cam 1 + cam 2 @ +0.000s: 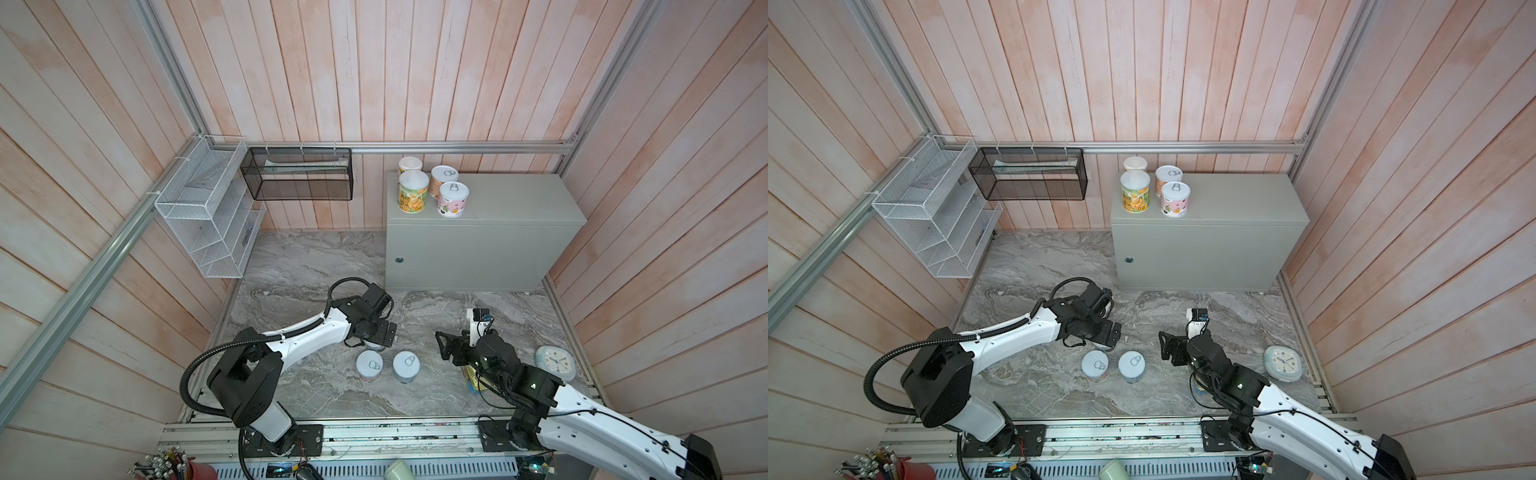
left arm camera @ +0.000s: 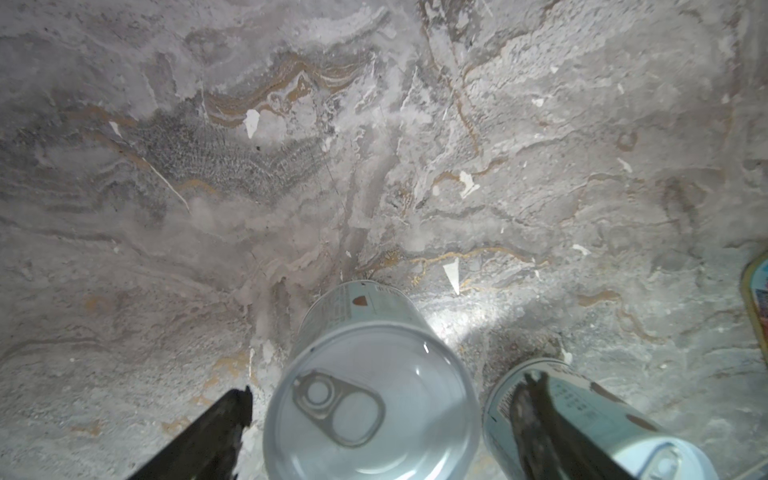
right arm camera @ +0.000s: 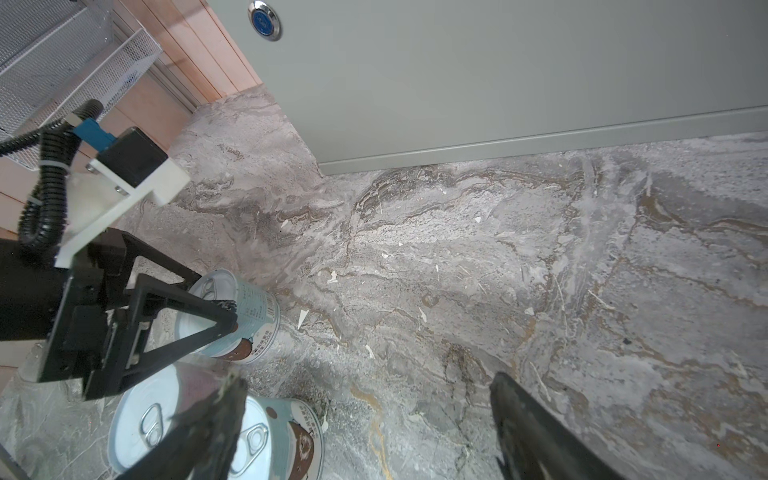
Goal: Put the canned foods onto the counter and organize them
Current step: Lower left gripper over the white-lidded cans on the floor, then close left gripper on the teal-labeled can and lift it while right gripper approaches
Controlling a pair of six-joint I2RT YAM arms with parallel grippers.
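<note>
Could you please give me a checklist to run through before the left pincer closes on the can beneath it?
1. Left pincer open: ok.
2. Target can upright between its fingers: ok.
3. Neighbouring can clear of the near finger: cannot tell; they overlap in the left wrist view.
4. Counter has bare top beside four cans: ok.
5. Right pincer open, empty, apart from the left: ok.

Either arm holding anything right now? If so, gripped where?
Nothing is held. The left gripper is open, its jaws astride an upright pull-tab can but not closed on it. The right gripper is open and empty above the marble surface.
</note>
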